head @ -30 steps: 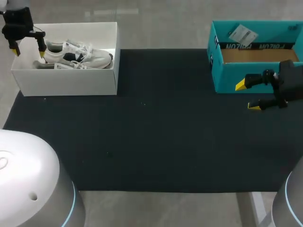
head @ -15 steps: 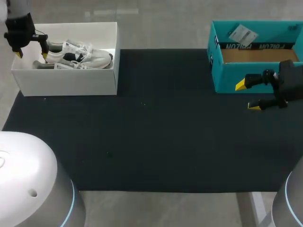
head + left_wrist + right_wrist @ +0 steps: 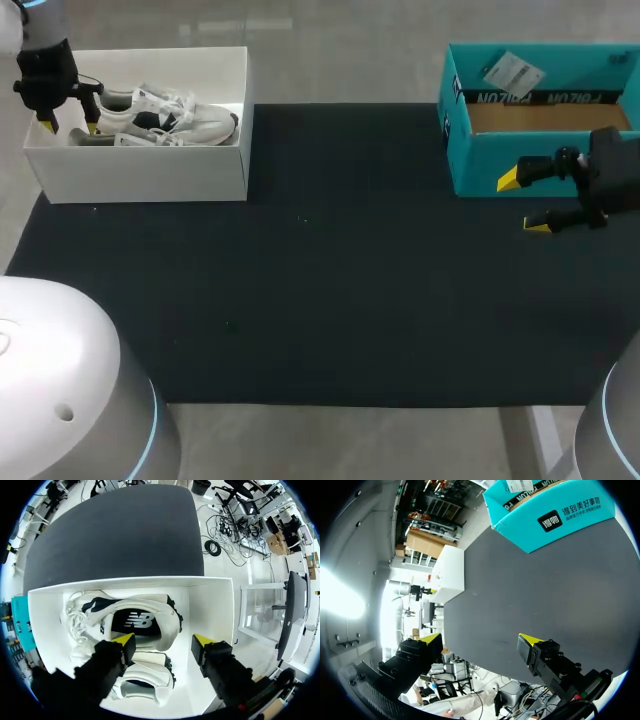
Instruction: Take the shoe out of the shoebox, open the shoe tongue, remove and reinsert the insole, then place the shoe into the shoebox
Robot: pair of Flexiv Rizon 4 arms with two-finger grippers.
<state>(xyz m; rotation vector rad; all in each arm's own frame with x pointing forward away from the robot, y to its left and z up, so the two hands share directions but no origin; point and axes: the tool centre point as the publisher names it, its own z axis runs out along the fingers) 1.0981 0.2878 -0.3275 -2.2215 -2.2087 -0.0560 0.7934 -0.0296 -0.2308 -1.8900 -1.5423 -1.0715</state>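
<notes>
Left gripper (image 3: 69, 126) had sunk lower toward the white shoebox (image 3: 212, 605) over the last second, jaws open and empty, so the grab looked close. Shoe (image 3: 142, 622) lay in the box, heel just ahead of the gap, long axis in line with both fingers, toe pointing sideways past one. Right gripper (image 3: 522, 203) hadn't budged, open, empty.
</notes>
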